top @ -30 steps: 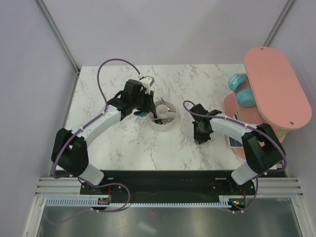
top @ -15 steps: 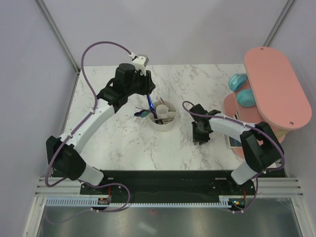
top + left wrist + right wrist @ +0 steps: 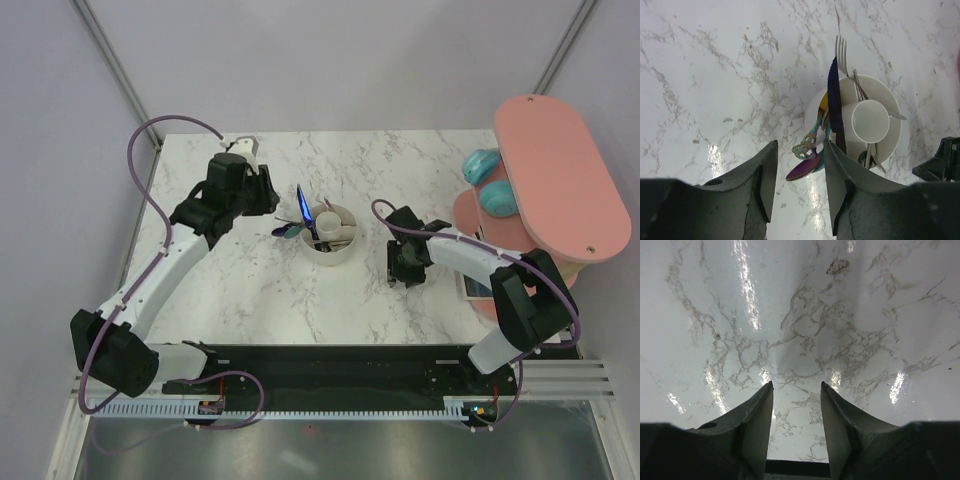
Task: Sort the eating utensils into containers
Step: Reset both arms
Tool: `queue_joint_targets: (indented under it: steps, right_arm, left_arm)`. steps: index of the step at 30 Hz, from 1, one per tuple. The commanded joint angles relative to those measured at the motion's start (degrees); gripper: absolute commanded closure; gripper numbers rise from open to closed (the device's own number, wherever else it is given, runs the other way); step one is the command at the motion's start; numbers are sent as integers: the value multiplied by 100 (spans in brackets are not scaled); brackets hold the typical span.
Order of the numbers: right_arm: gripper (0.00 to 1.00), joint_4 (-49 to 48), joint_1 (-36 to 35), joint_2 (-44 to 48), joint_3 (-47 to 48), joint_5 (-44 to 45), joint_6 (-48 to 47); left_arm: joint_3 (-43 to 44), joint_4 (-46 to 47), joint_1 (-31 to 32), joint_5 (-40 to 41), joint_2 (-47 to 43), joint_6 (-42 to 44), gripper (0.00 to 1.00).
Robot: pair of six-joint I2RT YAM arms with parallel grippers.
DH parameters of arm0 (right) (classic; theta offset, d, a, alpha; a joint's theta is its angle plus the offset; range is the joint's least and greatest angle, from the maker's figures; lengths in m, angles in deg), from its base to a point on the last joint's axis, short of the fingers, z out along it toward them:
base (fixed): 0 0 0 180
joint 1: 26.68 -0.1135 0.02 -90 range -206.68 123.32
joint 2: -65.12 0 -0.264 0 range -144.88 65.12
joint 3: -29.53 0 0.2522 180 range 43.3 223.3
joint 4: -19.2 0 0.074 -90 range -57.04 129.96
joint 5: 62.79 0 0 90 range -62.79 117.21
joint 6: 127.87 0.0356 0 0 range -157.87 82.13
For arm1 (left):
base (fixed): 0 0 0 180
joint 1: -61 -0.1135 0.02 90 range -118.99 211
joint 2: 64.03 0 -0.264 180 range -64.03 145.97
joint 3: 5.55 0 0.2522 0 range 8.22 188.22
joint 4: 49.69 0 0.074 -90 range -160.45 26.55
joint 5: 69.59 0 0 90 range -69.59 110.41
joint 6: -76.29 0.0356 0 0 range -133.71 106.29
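The white round holder [image 3: 332, 235] stands mid-table; in the left wrist view its rim [image 3: 892, 117] and central cup [image 3: 870, 121] show. Several utensils stand or lean in its ring sections: a blue-handled one [image 3: 835, 102], a silver fork [image 3: 842, 52], a purple spoon [image 3: 804, 169] hanging over the rim, silver spoons [image 3: 866, 157]. My left gripper [image 3: 268, 195] is open and empty, above the table left of the holder; its fingers [image 3: 762, 180] frame the purple spoon without touching. My right gripper [image 3: 405, 275] is open and empty over bare marble right of the holder; its fingers [image 3: 757, 420] show.
A large pink oval board [image 3: 560, 180] on a stand sits at the right edge, with two teal objects [image 3: 490, 180] under it. A small flat item [image 3: 474, 288] lies by the right arm. Grey walls enclose the marble table [image 3: 250, 290].
My left arm has drawn back up and to the left, away from the holder, with its jaws open. The blue-handled utensil now stands in the holder. The right arm has barely moved.
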Motion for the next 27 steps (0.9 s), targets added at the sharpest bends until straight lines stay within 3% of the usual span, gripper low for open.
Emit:
queue_joint_targets:
  steps: [1, 11, 19, 27]
  right_arm:
    - [50, -188, 41, 265, 474, -2, -227]
    - [50, -574, 216, 915, 1432, 745, -738]
    - [50, -943, 269, 1635, 1056, 1377, -703]
    - [51, -891, 410, 1382, 1213, 1062, -764]
  left_arm:
    - [-101, -462, -87, 143, -267, -548, 51]
    - [-399, -1034, -729, -251, -206, -1138, 51]
    - [-768, -1298, -861, -436, -170, -1341, 50]
    - [-900, -1351, -905, -902, -30, -1691, 51]
